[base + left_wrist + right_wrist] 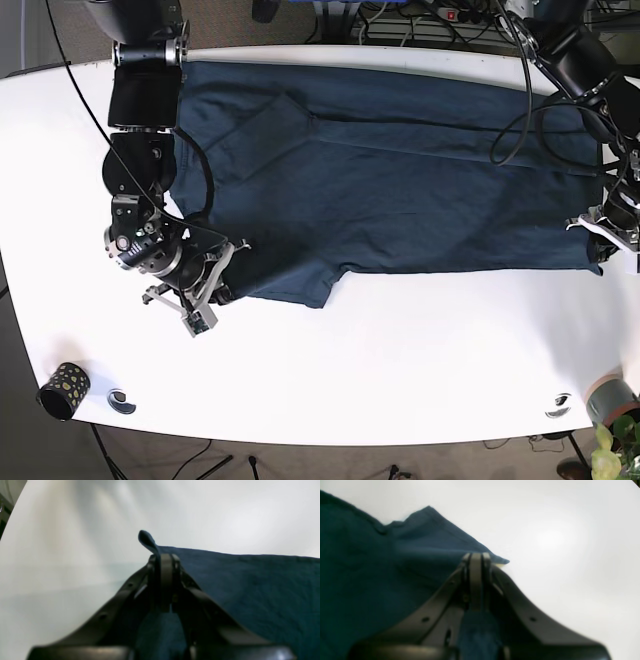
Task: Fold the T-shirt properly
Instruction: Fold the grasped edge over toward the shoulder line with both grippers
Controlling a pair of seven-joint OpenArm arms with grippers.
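Arms reach in from both ends of the table (330, 380). Seen from the base camera, the right arm comes down that view's left side, bent at the elbow, with its pincer (222, 290) low at the shirt's (400, 190) near corner. The left arm drops from the far right, its pincer (600, 245) at the shirt's other near corner, close to the table's edge.

The right wrist view shows the right pincer (476, 557) closed on cloth, a strip of fabric running back between its fingers (475, 580); the hem's tip pokes out just beside them. The left wrist view shows the left pincer (163, 557) likewise clamped on the shirt (250, 585), a small rounded flap standing up just past the tips.

The shirt lies spread between the two pincers, a folded sleeve ahead of the right one. Its near hem runs roughly straight from pincer to pincer, with a small dip near the right one. Bare white tabletop, smooth and glossy, opens in front of both pincers. The cloth is dark blue-teal knit, matte, lightly creased. A small dotted cup (63, 388) stands well in front of the right pincer, near the table's corner.
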